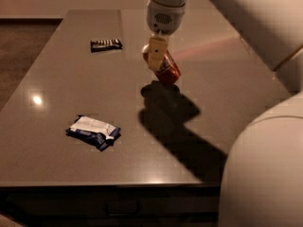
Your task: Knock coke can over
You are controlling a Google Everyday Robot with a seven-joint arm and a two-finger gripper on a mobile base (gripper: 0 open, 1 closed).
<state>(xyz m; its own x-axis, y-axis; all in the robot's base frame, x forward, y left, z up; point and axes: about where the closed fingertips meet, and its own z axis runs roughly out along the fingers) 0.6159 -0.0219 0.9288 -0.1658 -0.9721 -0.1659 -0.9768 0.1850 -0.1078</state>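
Observation:
The red coke can (169, 71) is on the dark table (61, 93) near its middle, tilted steeply with its top toward the upper left and its base toward the lower right. My gripper (156, 54) hangs down from the white arm (163, 13) and is right against the can's upper end, partly covering it. The can's top is hidden behind the gripper. I cannot tell whether the can is held or only pushed.
A flat dark snack packet (106, 44) lies at the back left of the table. A blue and white packet (93, 131) lies at the front left. My white arm and body (265, 174) fill the right side. The table's front edge (109, 183) is near.

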